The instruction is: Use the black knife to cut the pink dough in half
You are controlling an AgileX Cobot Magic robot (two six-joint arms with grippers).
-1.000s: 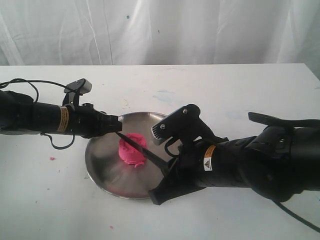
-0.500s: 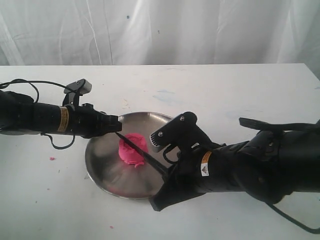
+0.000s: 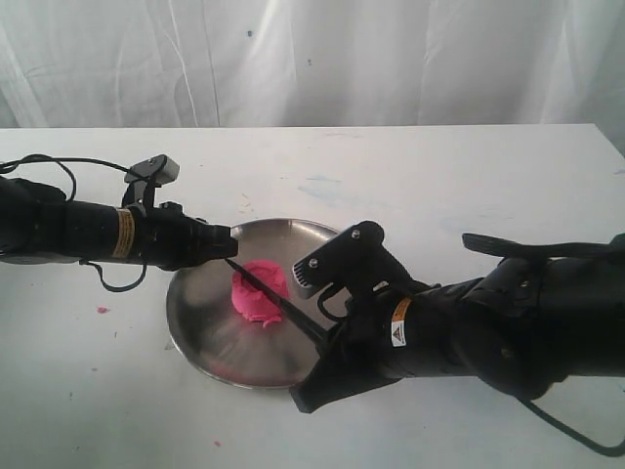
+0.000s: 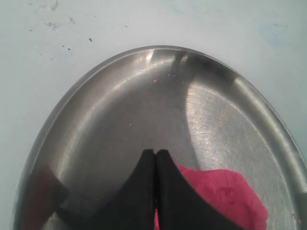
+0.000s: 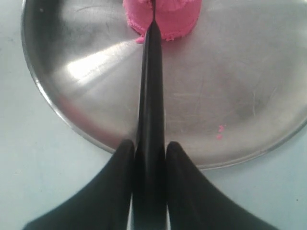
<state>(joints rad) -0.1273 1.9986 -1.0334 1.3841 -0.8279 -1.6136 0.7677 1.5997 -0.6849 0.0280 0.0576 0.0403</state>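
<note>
On steel plate [image 3: 200, 327], pink dough [image 3: 259, 291] soft, light, dents easily. Right gripper [image 5: 149, 153] clamps black knife [image 5: 151, 86] handle; hold there. Left gripper [image 4: 156, 160] closed, empty, at dough's 11 o'clock.

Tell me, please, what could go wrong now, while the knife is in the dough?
1. The right hand grips the black knife only at its handle end; the long blade may twist and cut unevenly.
2. The pink dough sits near the middle of the steel plate, and nothing visibly clamps the plate, so it may slide.
3. The closed left hand sits close to the blade's tip; the two might collide.
</note>
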